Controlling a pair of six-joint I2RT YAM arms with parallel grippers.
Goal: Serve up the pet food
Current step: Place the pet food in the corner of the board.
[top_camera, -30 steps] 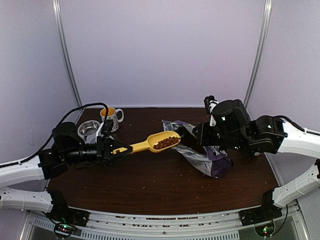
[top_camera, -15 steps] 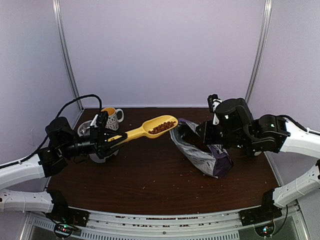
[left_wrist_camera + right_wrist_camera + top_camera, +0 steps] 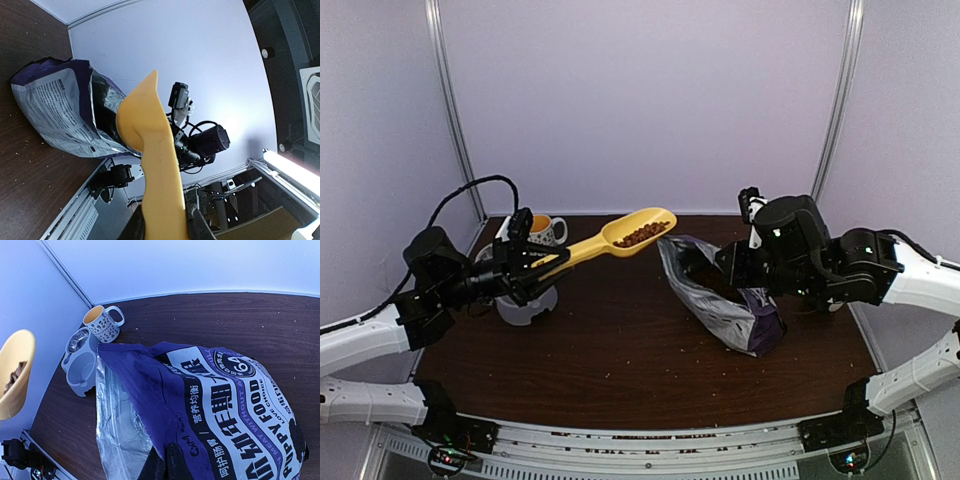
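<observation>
My left gripper (image 3: 536, 266) is shut on the handle of a yellow scoop (image 3: 620, 236), held in the air over the back left of the table. Brown pet food (image 3: 640, 238) lies in its bowl. From the left wrist I see the scoop's underside (image 3: 155, 150), with the fingers (image 3: 197, 226) pressing either side of the handle. The purple-and-white food bag (image 3: 725, 305) leans at centre right, mouth open to the left. My right gripper (image 3: 167, 465) is shut on the bag's rim (image 3: 150, 405). The scoop (image 3: 15, 375) with pet food (image 3: 15, 371) shows at the right wrist view's left edge.
A grey double pet bowl (image 3: 527, 306) sits at the left under my left arm, and the right wrist view shows it (image 3: 80, 362) too. A patterned mug (image 3: 546, 230) stands behind it in the back left corner. Kibble crumbs dot the dark table (image 3: 620, 360).
My left arm has raised the loaded scoop and carried it left and back, away from the bag's mouth. The right gripper keeps its hold; the bag's mouth stands a little more upright.
</observation>
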